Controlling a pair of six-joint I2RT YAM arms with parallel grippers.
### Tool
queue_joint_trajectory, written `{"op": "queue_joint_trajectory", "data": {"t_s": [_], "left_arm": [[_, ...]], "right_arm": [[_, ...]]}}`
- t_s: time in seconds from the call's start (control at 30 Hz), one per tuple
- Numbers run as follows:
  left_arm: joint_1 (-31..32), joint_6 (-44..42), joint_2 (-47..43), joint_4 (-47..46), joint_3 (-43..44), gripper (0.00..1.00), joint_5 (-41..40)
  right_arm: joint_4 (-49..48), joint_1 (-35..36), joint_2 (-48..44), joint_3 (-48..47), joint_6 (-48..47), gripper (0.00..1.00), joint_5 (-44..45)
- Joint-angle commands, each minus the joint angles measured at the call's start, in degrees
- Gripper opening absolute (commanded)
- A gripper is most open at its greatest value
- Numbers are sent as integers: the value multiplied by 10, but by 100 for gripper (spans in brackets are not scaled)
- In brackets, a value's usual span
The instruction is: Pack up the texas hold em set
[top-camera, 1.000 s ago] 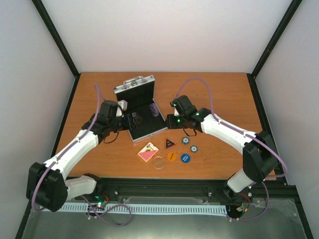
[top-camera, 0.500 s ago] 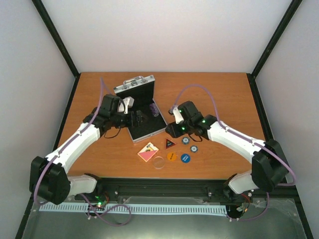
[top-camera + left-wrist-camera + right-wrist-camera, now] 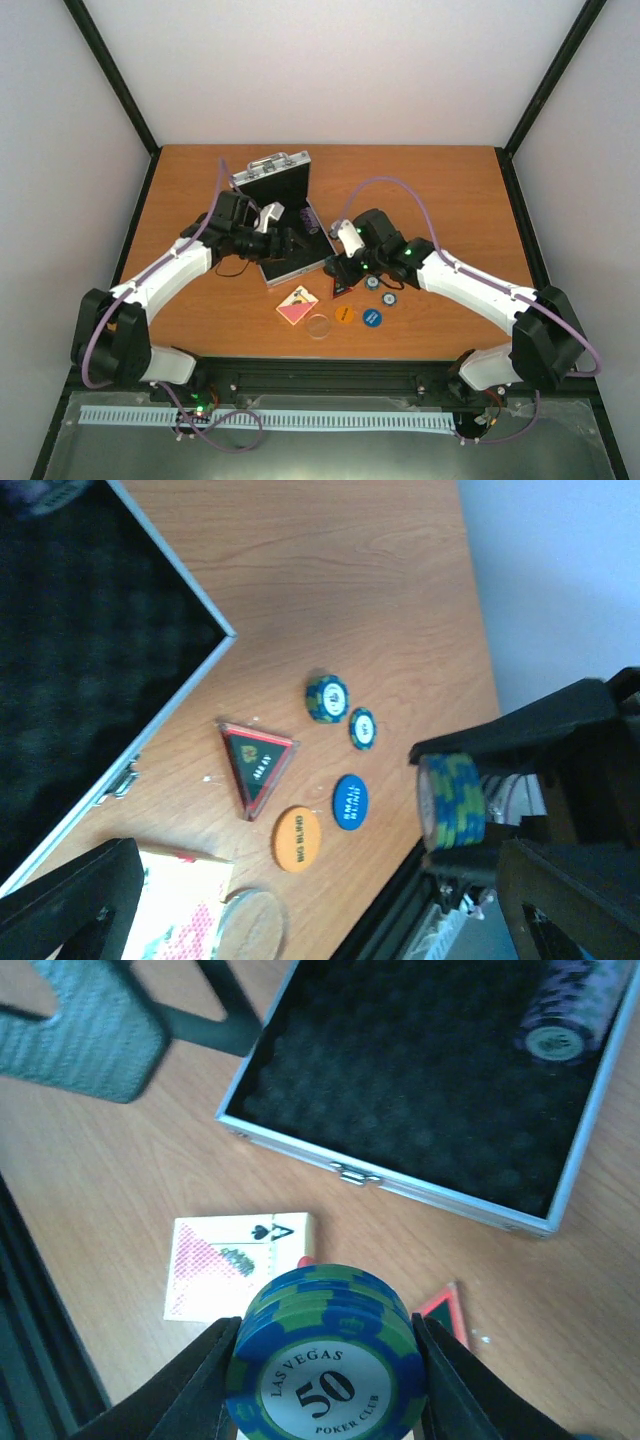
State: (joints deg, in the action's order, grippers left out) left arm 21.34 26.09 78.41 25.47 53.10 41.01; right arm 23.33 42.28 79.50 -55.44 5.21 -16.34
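A: Case [image 3: 380, 1182], where is it and what does it look like?

B: Left of ctr on the table [image 3: 440, 200], toward the far side. It's small, silver aluminium, open. The lid stands up at the far side w/ the handle [image 3: 264, 160] on top. The base lies flat, lined w/ black egg-crate foam [image 3: 400, 1090], and has a small latch on its near edge. One purple-white chip roll [image 3: 558, 1015] lies on its side in the base's far right corner.

A: Loose pcs?

B: All on the wood, near and right of the case.
- Card deck [image 3: 240, 1265]: pink and white, ace-of-spades mark at one corner, just near of the base.
- Clear disc [image 3: 319, 326]: just near of the deck.
- Triangle [image 3: 256, 767]: red edge, black ctr, right of the deck.
- Orange disc [image 3: 297, 838] reads BIG BLIND and blue disc [image 3: 350, 801] reads SMALL BLIND. They sit side by side, near of the triangle.
- Two short chip stacks: blue-green w/ white ctrs, right of the triangle, close but not touching.

A: Grippers?

B: Right gripper [image 3: 338, 270] is clamped on a chip stack [image 3: 325, 1355]. The chips are blue-green and the end one is marked LAS VEGAS 50. It's held off the table above the deck/triangle area, beside the base's near right edge. Left gripper [image 3: 284, 242] hangs over the base, jaws spread wide.
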Motion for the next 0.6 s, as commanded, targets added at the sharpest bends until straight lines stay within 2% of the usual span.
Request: {"op": "queue_joint_trajectory", "data": {"t_s": [0.0,0.27,0.57], "left_arm": [[5,10,18,-28,18,100,71],[8,13,38,-32,14,95,99],[61,40,67,-55,22,94,117]], "right_arm": [[-2,34,-2,-5,-20,3,-1],[8,52,-7,-12,-25,3,13],[20,59,-4,-28,-36,3,15]]}}
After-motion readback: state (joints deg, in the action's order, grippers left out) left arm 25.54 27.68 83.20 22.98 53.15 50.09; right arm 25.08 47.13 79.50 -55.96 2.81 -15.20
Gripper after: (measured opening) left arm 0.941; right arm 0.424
